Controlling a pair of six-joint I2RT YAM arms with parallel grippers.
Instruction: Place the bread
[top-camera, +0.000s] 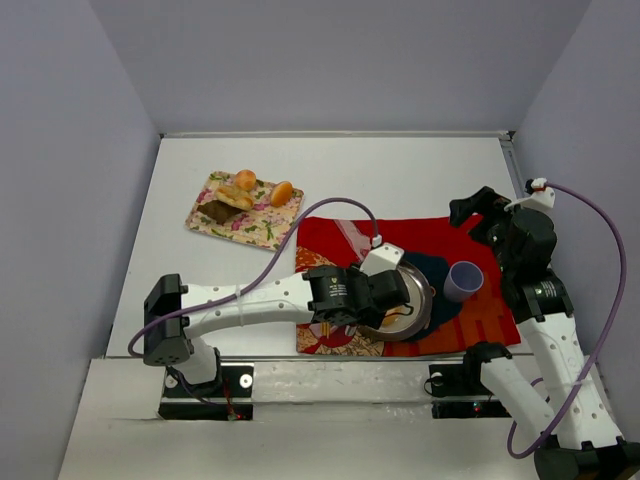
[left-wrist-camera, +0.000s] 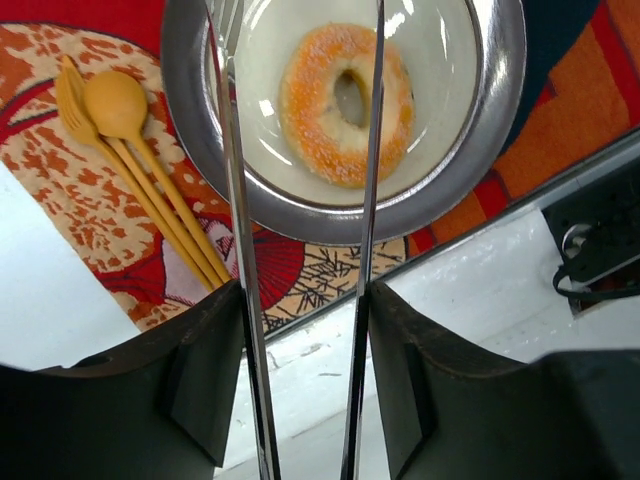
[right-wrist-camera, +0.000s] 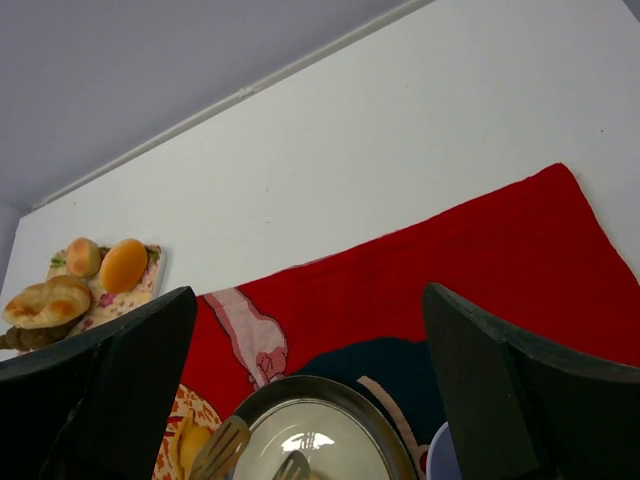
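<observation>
Bread (left-wrist-camera: 305, 100) lying in the metal plate (left-wrist-camera: 340, 225), tongs (left-wrist-camera: 232, 200) hanging over it.

The bread is sitting flat inside the plate, so the placing is looking nearly done; what seems left is lifting the tongs clear. The left claw (left-wrist-camera: 305, 300) is clasping the tongs, whose arms are standing apart, one crossing above the ring. The right claw (right-wrist-camera: 310, 335) is gaping wide, holding nothing. A yellow spoon and fork (left-wrist-camera: 118, 100) are lying just beside the plate on the red cloth (top-camera: 340, 235), a purple cup (top-camera: 465, 280) near; a tray of buns (top-camera: 245, 205) is sitting well apart on the bench (top-camera: 400, 170).
</observation>
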